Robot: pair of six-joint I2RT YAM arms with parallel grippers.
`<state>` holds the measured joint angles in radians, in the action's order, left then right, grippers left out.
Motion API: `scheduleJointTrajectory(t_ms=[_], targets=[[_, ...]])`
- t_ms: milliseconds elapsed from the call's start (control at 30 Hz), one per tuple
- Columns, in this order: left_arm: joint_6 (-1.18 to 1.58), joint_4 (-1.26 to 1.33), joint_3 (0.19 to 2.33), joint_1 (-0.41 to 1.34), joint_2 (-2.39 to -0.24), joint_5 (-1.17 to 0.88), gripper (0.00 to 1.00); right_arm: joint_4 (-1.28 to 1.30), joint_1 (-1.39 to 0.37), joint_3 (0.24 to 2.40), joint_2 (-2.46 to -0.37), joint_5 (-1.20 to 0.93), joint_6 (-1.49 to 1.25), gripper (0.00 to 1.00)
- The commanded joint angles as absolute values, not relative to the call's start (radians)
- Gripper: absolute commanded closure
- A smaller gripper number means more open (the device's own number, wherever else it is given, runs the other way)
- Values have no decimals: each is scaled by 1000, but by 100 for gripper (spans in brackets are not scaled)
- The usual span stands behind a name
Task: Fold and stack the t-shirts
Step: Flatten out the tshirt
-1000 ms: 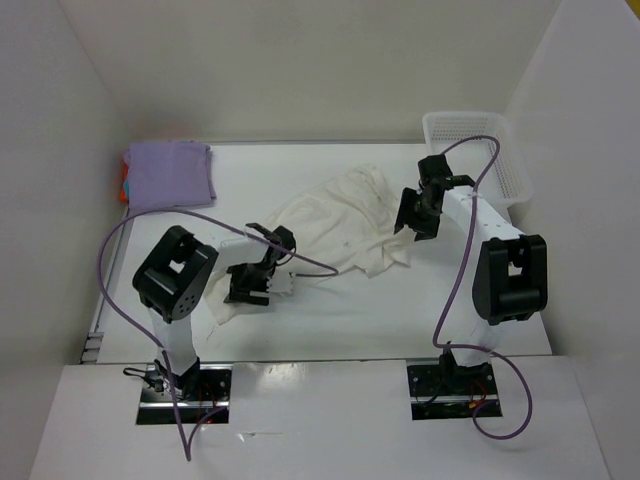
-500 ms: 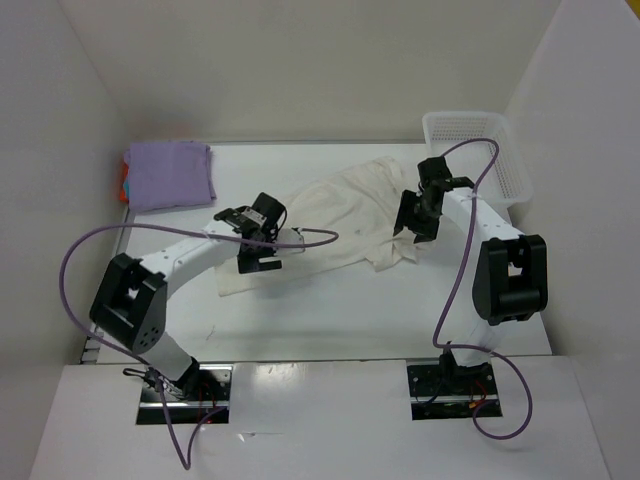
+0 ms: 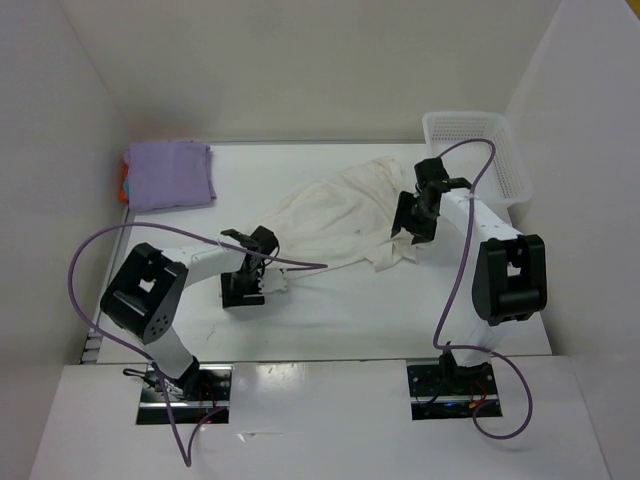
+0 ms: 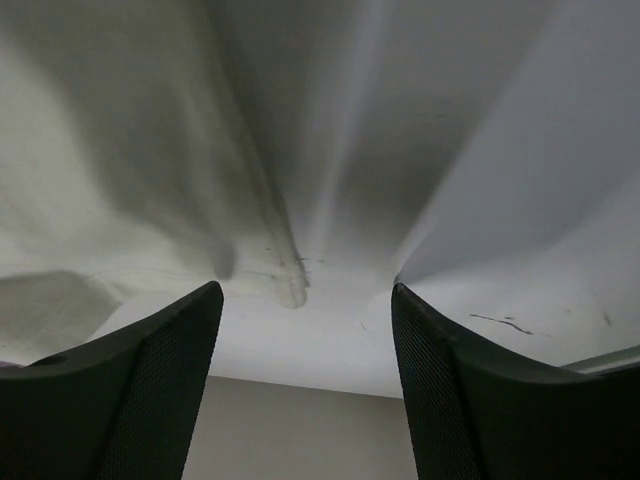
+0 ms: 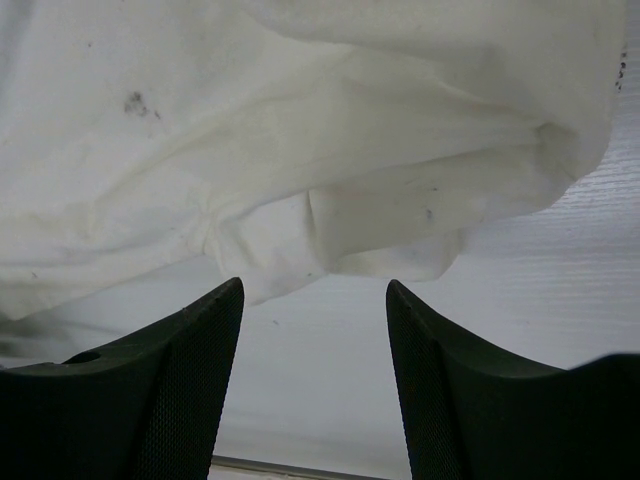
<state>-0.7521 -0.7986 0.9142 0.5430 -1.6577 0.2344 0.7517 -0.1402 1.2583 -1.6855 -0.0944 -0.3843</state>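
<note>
Off-white t-shirt [image 3: 335,215]: lies rumpled in the middle of the surface [image 3: 400,310], drawn into a long diagonal band from near left to far right. Soft matte cloth, deeply creased, dotted with small dark specks; ends in a bunched, rounded fold at the right.

Left end effector [image 3: 248,285]: sits at the shirt's near-left end, black textured fingers [image 4: 150,380] spread apart. Faces a stitched hem and taut ridges of cloth [image 4: 330,150] in the wrist view; closes on nothing there.

Right end effector [image 3: 412,222]: hangs at the shirt's right edge, fingers [image 5: 470,380] parted, pointing at a folded lip of cloth [image 5: 330,150] above bare surface. Pinches nothing.

Lavender t-shirt [image 3: 168,172]: rests folded into a flat rectangle at the far left corner, well apart from the off-white one, with an orange edge [image 3: 122,192] showing at its left side.

White plastic mesh basket [image 3: 510,165]: stands at the far right, rectangular, with perforated walls.
</note>
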Motion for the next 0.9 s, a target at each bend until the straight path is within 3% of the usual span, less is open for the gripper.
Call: scheduleJointTrajectory(t_ms=[0,67,233,333,400,467,533,633,667,733,867], targets=[[-735,-749,910,505,-1669,281,23,723,-150,1246,-1663,-74,-390,35],[-726,-733,899,505,-1692,281,22,723,-150,1246,-1663,-63,-390,35],[-716,-670,865,485,-1759,339,21,742,-150,1246,-1672,21,-399,22],[-706,-660,874,463,-1802,319,42,753,-150,1246,-1692,61,-410,20],[-693,-660,887,454,-1821,304,77,762,-150,1236,-1715,71,-420,19],[-667,-647,896,454,-1832,304,100,762,-150,1223,-1733,71,-420,21],[-658,-647,896,445,-1818,291,100,750,-150,1203,-1753,61,-420,24],[-637,-658,905,436,-1790,279,100,738,-150,1192,-1753,61,-411,40],[-627,-658,914,425,-1773,279,100,738,-150,1192,-1753,61,-402,50],[-627,-658,914,413,-1760,279,100,767,-150,1192,-1744,84,-402,58],[-617,-667,937,373,-1736,288,100,859,-172,1183,-1681,149,-402,61]])
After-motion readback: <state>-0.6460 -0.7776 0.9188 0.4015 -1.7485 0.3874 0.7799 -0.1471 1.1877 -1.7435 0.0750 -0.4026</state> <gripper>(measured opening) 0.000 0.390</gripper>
